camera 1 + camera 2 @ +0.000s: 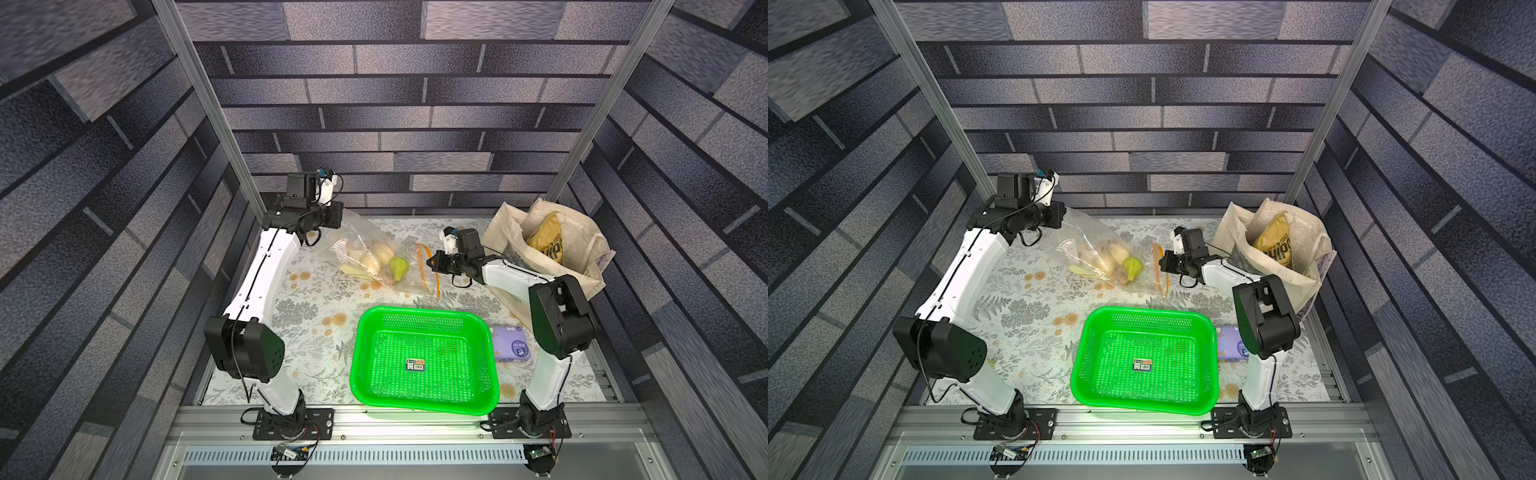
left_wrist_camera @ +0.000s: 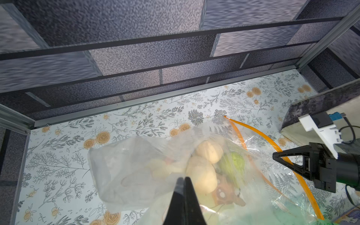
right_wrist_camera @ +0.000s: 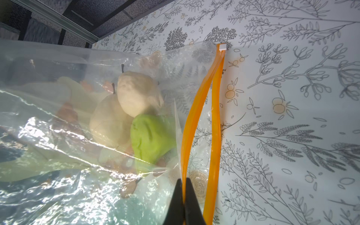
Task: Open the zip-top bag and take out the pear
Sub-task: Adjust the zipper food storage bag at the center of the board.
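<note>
Well, zip-top bag (image 1: pixel 365 245) toward far edge of table (image 1: pixel 307 332): thin slippery film; left gripper (image 2: pixel 184 178) clamps it, right gripper (image 3: pixel 184 179) pinches one zip lip (image 3: pixel 191 116) (mouth gaping); pear (image 3: pixel 152 136) looks firm, grab its belly.

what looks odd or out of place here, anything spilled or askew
Nothing spilled. The zip-top bag hangs askew: the left gripper pinches its closed end up off the table, the right gripper pinches one lip of the orange zip strip, which gapes open. The green pear sits inside near the mouth.
</note>
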You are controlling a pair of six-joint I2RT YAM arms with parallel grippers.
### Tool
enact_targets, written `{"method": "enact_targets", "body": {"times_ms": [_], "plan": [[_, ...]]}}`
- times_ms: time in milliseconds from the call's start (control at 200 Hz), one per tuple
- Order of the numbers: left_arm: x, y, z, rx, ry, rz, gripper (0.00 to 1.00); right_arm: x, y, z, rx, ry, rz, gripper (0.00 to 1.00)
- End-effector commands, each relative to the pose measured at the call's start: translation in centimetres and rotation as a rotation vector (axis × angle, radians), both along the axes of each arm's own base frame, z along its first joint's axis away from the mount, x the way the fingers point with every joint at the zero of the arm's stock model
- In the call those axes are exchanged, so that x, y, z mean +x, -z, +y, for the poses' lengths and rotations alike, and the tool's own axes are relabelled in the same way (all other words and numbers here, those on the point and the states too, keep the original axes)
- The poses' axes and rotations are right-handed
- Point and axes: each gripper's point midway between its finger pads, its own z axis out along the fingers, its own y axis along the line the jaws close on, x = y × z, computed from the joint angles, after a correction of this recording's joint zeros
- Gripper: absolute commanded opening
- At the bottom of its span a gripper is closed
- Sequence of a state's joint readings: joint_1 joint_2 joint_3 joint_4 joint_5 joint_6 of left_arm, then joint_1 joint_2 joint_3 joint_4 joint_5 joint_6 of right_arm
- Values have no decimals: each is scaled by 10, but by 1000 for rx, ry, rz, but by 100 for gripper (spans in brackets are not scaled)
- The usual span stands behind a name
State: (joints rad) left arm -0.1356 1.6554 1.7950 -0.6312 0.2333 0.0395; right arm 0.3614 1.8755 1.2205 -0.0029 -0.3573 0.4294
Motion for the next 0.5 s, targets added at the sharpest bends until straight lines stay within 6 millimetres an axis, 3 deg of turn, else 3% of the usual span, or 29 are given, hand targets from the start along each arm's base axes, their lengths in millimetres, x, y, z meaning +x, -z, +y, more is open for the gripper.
{"method": "enact_targets", "body": {"times_ms": [0, 85, 256, 346, 496], "plan": [[-2, -17, 6, 6, 0, -56, 0, 3, 3, -1, 5, 8, 17, 5], [-1, -11, 6, -9, 2, -27, 0, 2, 2, -3, -2, 9, 10, 5], [-2, -27, 9, 23, -30, -86, 0, 0, 2, -7, -17, 13, 1, 5], [6, -17, 24, 39, -78, -53, 0, 2, -4, -5, 11, 20, -16, 5], [14, 11, 38, 46, -118, 20, 0, 7, -35, -5, 63, 34, -135, 6]]}}
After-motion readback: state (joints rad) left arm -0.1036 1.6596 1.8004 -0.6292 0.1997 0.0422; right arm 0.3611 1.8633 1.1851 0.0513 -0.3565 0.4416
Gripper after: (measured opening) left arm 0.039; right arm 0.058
